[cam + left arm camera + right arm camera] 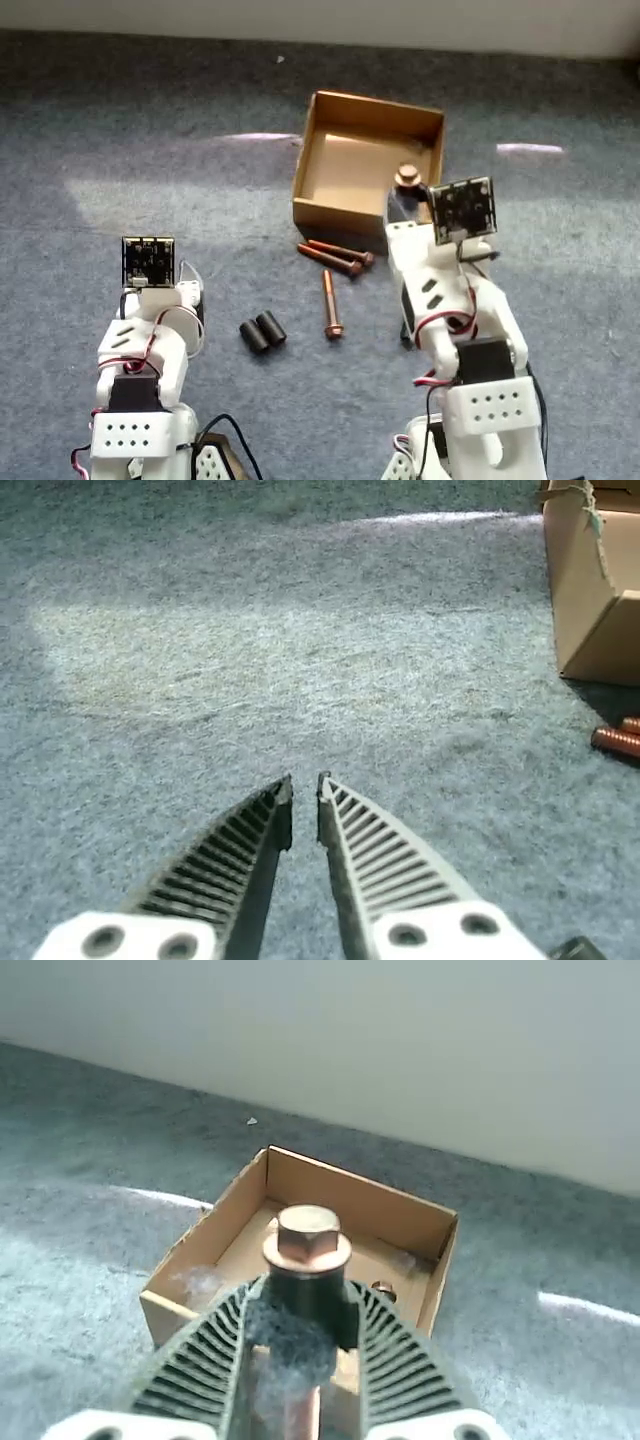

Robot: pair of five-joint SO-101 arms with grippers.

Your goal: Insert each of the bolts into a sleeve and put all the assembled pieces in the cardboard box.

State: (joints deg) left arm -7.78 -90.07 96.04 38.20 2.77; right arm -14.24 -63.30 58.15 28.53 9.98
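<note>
My right gripper (305, 1305) is shut on a black sleeve with a copper bolt (307, 1240) through it, head up. It hangs at the near right edge of the open cardboard box (340, 210), where the bolt head (408, 178) shows above the gripper (405, 203). Inside the box (330, 1185) a small copper piece (382, 1288) lies on the floor. Three loose bolts lie in front of the box: two side by side (336, 257) and one apart (330, 303). Two black sleeves (262, 331) lie together nearby. My left gripper (303, 792) hovers shut over bare carpet, left of the sleeves (192, 287).
Grey carpet covers the whole work area. A corner of the box (590, 590) and two bolt ends (618, 740) show off to the side of my left gripper. A pale wall (400, 1040) runs behind the box.
</note>
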